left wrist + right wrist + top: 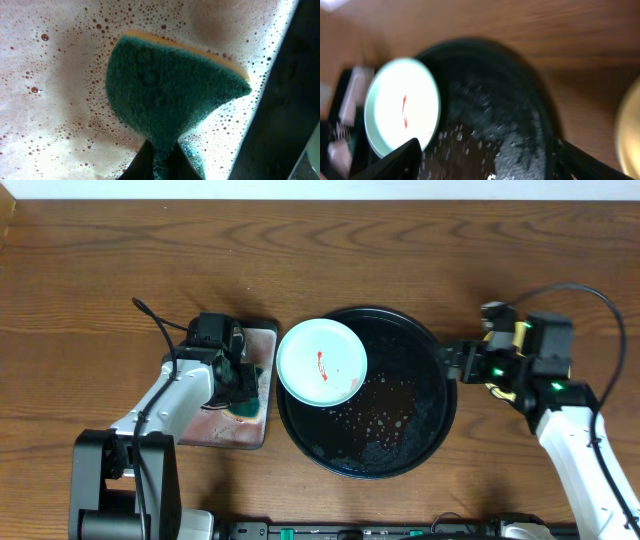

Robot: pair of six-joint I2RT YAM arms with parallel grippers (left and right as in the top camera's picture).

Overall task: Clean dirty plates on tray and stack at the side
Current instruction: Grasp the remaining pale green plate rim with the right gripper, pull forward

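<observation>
One pale mint-blue plate with a red smear at its centre lies on the left part of the round black tray, overlapping its rim. It also shows in the right wrist view, on the wet tray. My left gripper is shut on a green and yellow sponge over the foamy rectangular tray. My right gripper is open and empty at the tray's right rim; its fingers are spread wide. A pale yellow rounded edge shows at the right. It is another plate, partly in view.
The small rectangular black-rimmed tray, full of pinkish suds, stands left of the round tray. Water drops and foam lie on the round tray's floor. Bare wooden table stretches behind.
</observation>
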